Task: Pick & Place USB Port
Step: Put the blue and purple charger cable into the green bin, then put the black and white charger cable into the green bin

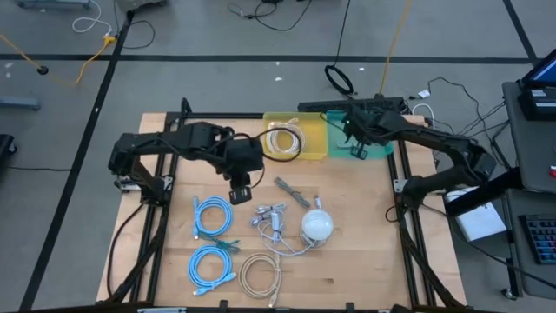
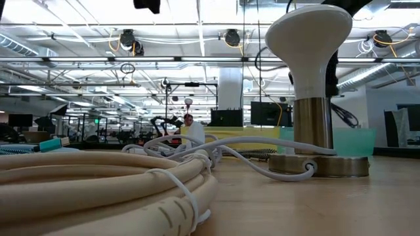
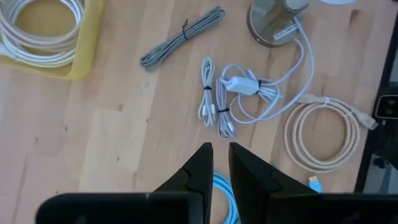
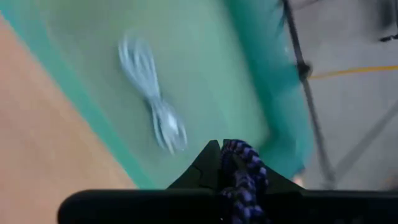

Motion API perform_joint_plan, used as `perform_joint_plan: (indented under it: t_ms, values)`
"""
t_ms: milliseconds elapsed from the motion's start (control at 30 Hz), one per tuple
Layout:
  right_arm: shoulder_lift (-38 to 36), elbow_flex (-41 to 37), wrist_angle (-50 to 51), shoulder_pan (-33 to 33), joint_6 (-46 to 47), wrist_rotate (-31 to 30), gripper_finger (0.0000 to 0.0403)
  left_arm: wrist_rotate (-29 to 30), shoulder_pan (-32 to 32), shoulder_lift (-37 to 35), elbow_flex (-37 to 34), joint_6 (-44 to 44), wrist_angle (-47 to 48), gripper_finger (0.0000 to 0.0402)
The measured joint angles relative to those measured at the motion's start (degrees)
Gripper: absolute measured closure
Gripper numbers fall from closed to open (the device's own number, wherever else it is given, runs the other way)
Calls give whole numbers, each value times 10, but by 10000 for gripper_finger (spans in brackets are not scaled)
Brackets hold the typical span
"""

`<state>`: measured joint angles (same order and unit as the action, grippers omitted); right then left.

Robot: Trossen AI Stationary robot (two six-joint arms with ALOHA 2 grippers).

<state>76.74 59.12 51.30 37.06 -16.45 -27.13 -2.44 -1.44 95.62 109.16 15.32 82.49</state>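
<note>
On the pale wooden table [image 1: 347,252] lie two coils of light-blue cable: one [image 1: 211,215] near the left arm, the other [image 1: 211,264] closer to the table's front edge. Beside the second is one cream-coloured coiled cable [image 1: 260,275], also seen in the left wrist view [image 3: 323,132]. There are two small bundles of thin white USB cable [image 3: 207,99] side by side, and just beside them a white cord [image 3: 261,93] running to one lamp with a white dome head on a round metal base [image 1: 316,226]. One grey braided cable bundle [image 1: 292,192] lies near the table's middle.

At the far edge stand two shallow trays, touching: a yellow translucent tray [image 1: 295,136] holding one white cable coil [image 1: 284,139], and a teal-green tray [image 1: 360,143] holding one small white tied cable bundle [image 4: 152,102].

The left gripper [image 1: 241,190] hangs over bare wood between the yellow tray and the blue coils, its fingers [image 3: 196,177] nearly together with a slim gap and nothing between them. The right gripper [image 1: 354,132] is over the teal-green tray, closed on a dark blue-and-black braided cable [image 4: 244,171].
</note>
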Motion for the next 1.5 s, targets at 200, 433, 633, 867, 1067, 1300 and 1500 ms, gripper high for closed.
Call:
perform_joint_plan:
  t_ms: [200,433,633,867,1067,1300,1500]
  values:
    - [35,0,-17,0,-79,6,402,0,-2,-1,-2,3,-5,350]
    - [65,1,-20,-3,-150,32,402,0,-2,-2,-2,13,-4,350]
    - [77,0,-12,-15,-187,-6,396,0,-5,-2,-2,18,-1,350]
    - [65,1,-45,-35,-174,-15,321,0,-13,-2,-2,18,-1,350]
    - [61,0,-44,-56,-147,-57,275,11,-13,-2,-2,20,-1,350]
    - [60,0,-44,-74,-95,-75,253,13,-13,-2,-2,19,-1,350]
    - [22,0,-77,-97,-58,-125,252,26,-13,-2,-1,18,-1,350]
